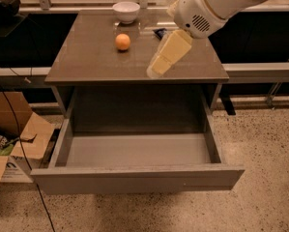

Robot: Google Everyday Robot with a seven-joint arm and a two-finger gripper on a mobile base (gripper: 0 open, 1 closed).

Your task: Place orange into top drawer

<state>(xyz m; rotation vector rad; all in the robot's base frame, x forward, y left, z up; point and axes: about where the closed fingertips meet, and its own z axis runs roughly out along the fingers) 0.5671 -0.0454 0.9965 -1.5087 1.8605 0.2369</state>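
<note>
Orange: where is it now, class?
Camera view: the orange sits on the cabinet top, in front of the white bowl; the gripper hovers right of it.

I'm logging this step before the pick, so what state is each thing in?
orange: loose on the cabinet top, not held.
top drawer: pulled open, nothing inside.
gripper: above the cabinet top's front edge, right of the orange, not touching it.
white bowl: upright at the back of the top.
snack packet: lying flat, partly hidden by the arm.
cardboard box: flaps open.
</note>
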